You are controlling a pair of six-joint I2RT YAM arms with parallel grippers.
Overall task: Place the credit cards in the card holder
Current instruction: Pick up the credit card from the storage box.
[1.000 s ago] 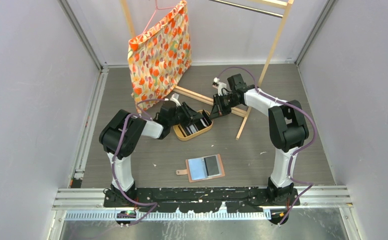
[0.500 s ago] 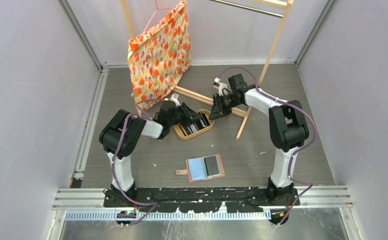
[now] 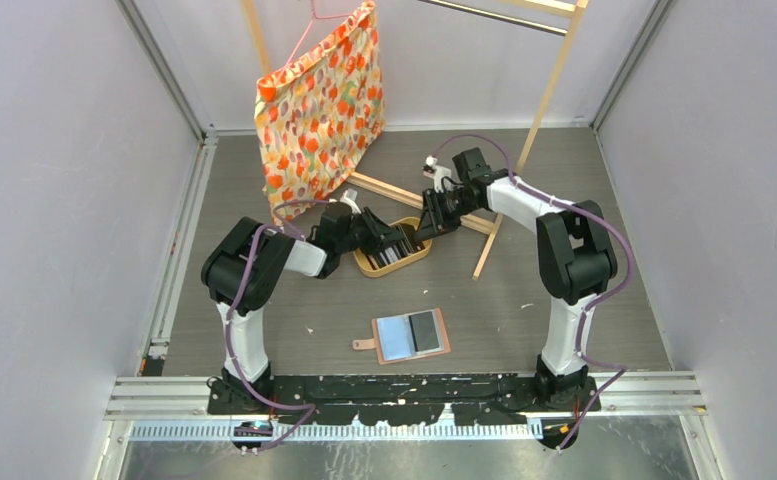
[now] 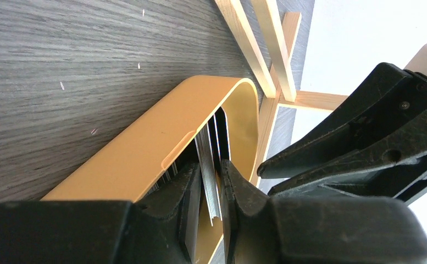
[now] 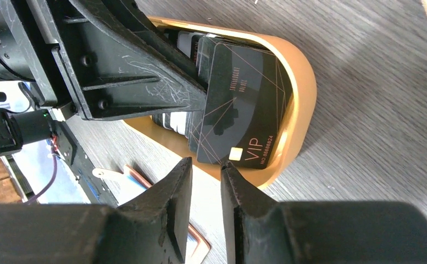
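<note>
Two arms meet at an oval wooden tray [image 3: 367, 272] near the middle of the grey worktop [image 3: 294, 310]. The left tool [image 4: 210, 184] dips into the tray, its fingers [image 4: 184, 190] pressed on a thin stack of cards [image 4: 206, 159] that stands on edge between them. The right tool [image 5: 204, 165] faces it from the opposite side. Its fingers [image 5: 170, 192] are close together with only a narrow slit between them, and the tips are at the lower corner of a black card [image 5: 238, 110] marked VIP at the tray's rounded end. Whether those tips grip that card cannot be told. The card holder [image 3: 411, 335] lies open and flat on the worktop nearer the arm bases, well apart from the tray, with its light-blue and dark pockets facing up and its tab pointing left. At the back, a flowered cloth [image 3: 319, 105] hangs beside a wooden rack [image 3: 548, 90].
</note>
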